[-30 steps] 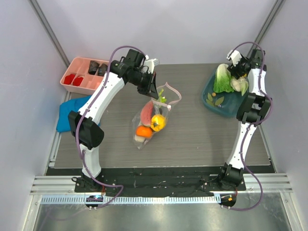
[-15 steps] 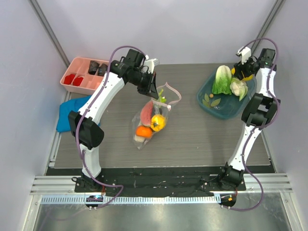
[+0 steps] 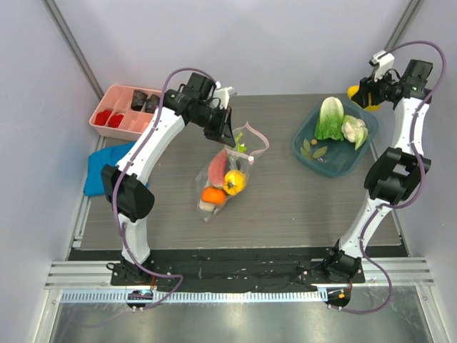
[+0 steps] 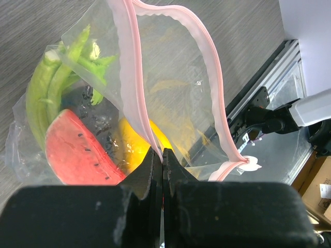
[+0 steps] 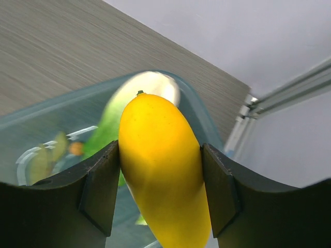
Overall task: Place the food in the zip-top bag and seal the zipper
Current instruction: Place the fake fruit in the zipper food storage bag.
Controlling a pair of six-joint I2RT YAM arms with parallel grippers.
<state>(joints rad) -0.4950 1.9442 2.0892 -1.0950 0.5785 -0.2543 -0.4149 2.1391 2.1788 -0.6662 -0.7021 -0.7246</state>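
The clear zip-top bag [image 3: 227, 171] lies mid-table with its mouth raised. My left gripper [image 3: 230, 137] is shut on the pale pink zipper strip [image 4: 135, 82] and holds the mouth open. Inside the bag are a red watermelon slice [image 4: 77, 152], green stalks [image 4: 57, 82], a yellow fruit [image 3: 233, 181] and an orange [image 3: 213, 194]. My right gripper [image 3: 363, 94] is shut on a yellow fruit [image 5: 163, 170], lifted above the far right corner of the blue tray [image 3: 335, 163]. The pale green cabbage [image 3: 329, 118] and a whitish vegetable [image 3: 353, 128] lie in that tray.
A pink compartment tray [image 3: 114, 127] with red and dark pieces stands at the far left. A blue cloth [image 3: 100, 168] lies at the left edge. Grey walls close the table on three sides. A metal rail [image 3: 235, 275] runs along the near edge.
My right gripper has lifted the yellow fruit up out of the blue tray and moved right and back. The left gripper and bag have not moved.
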